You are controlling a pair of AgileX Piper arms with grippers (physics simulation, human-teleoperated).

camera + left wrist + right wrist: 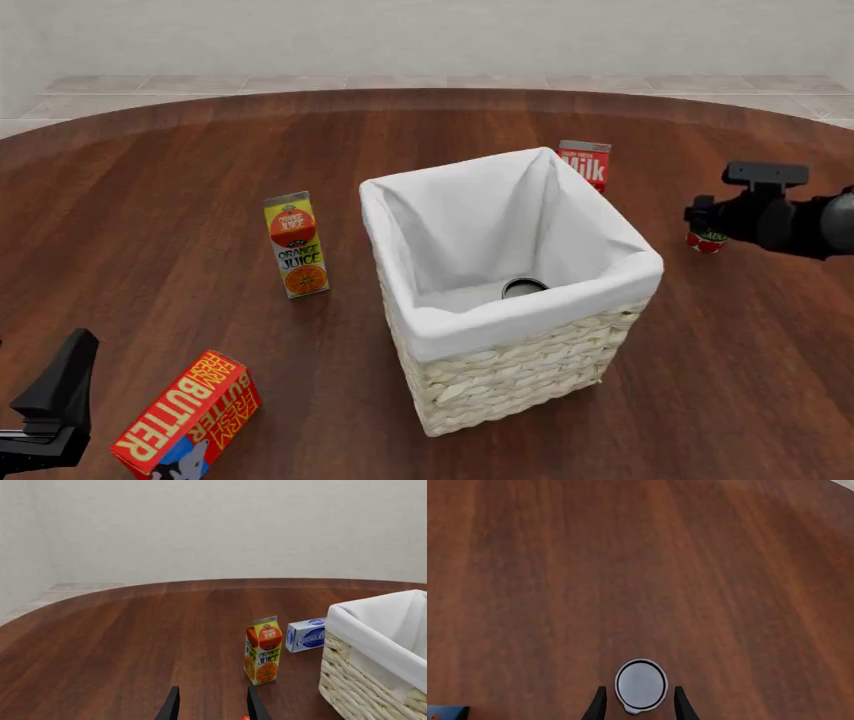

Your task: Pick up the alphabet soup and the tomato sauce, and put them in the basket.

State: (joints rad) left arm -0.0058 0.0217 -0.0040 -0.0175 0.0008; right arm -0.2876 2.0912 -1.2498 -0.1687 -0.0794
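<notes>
A round dark-brown wooden bench (160,190) carries a tall pale wicker basket (521,375) with white cloth lining folded over its rim. A round dark can top, probably the alphabet soup (525,288), shows at the basket's bottom.

The small red tomato sauce can (706,240) with a green label stands upright on the bench, right of the basket, near a red milk carton (585,163). The right gripper (639,705) hangs directly over it, fingers spread, one on each side of the lid, not clamped. The left gripper (212,707) idles low at the near left, fingers apart and holding nothing, beside a red butter box (187,415) lying flat.

Risk: a finger could clip the can's rim and tip it. The basket's tall wall could catch the can when carried across.

Open bench surrounds the can. An orange juice carton (296,244) and a small blue-and-white box (306,635) stand left of the basket.
</notes>
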